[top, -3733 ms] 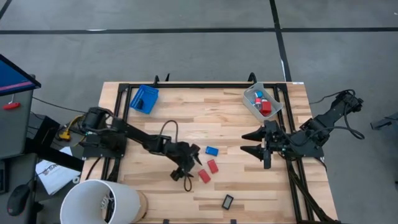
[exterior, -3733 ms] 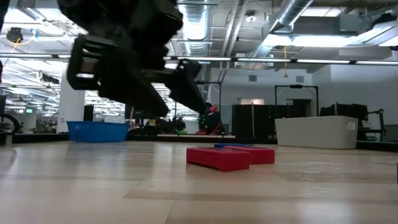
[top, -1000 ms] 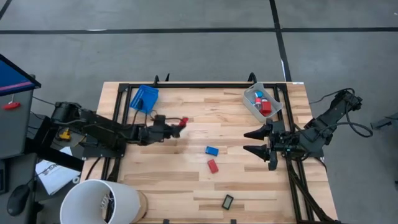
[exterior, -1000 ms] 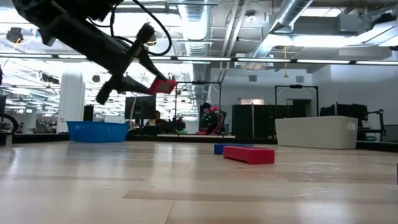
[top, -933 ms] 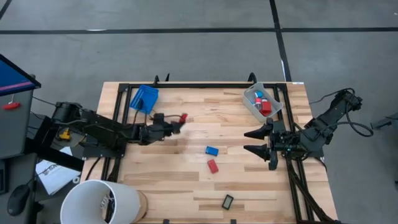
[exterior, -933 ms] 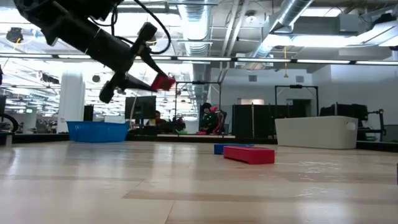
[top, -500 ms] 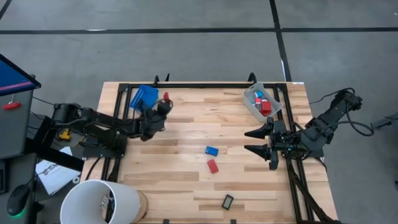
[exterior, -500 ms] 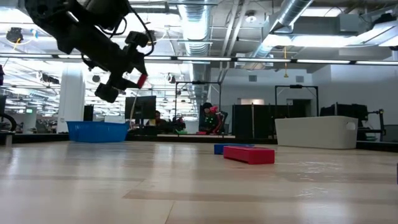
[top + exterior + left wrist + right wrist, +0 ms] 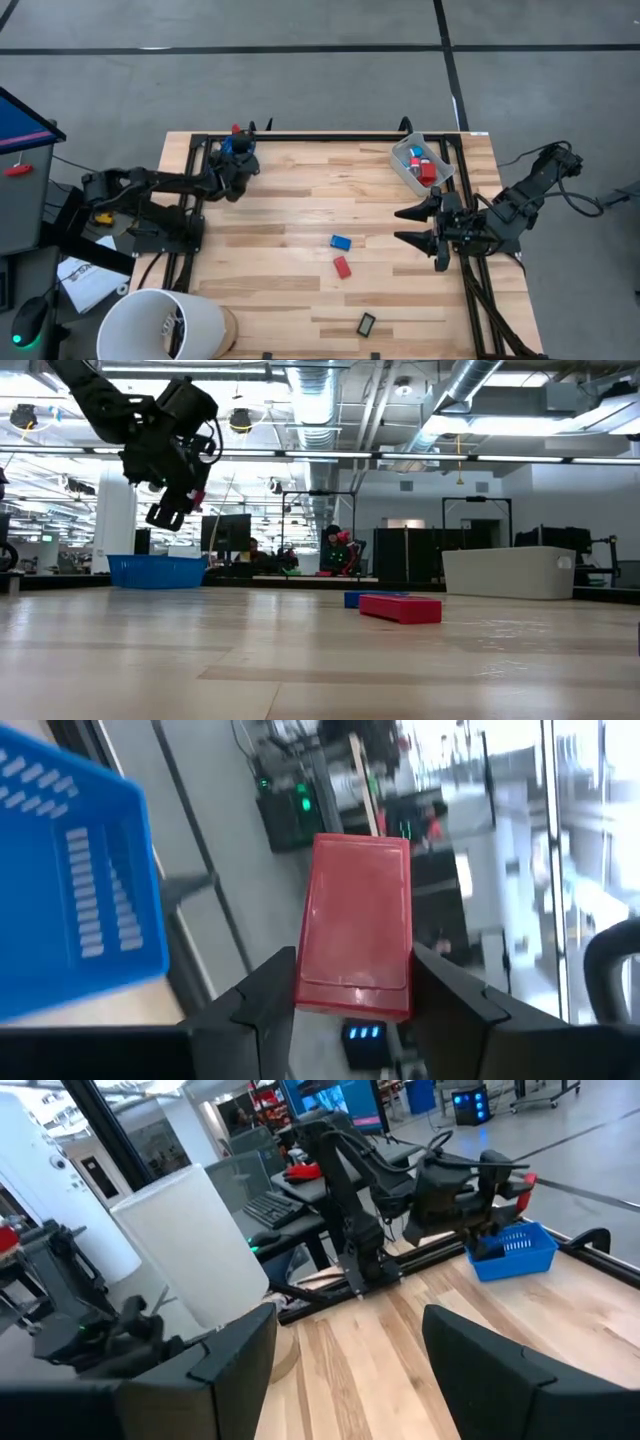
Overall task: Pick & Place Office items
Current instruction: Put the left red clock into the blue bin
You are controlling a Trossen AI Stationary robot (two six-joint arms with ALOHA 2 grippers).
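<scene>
The office items I can count on the bare wood number three: one blue block (image 9: 341,242) near the middle of the table (image 9: 300,290), one red block (image 9: 343,267) just beside it toward the front edge, and one black rectangle with a light face (image 9: 366,323) well apart from both, close to the front edge. A fourth piece — a flat red block (image 9: 358,925) with rounded corners and a faint raised rim — is off the table, clamped between the fingers of my left gripper (image 9: 352,982), which grasps it by its long sides. That gripper hangs in the air over the blue tray (image 9: 222,152) at the far left corner; in the low view it sits well above the tray's rim. From above I cannot see into the tray, as the arm covers most of it.

The clear grey bin (image 9: 405,170) at the far right corner holds several pieces — I make out red, blue and white bits, but cannot count them surely.

My right gripper (image 9: 418,227) waits high over the right side of the table, just in front of the bin, its fingers spread and holding nothing.
</scene>
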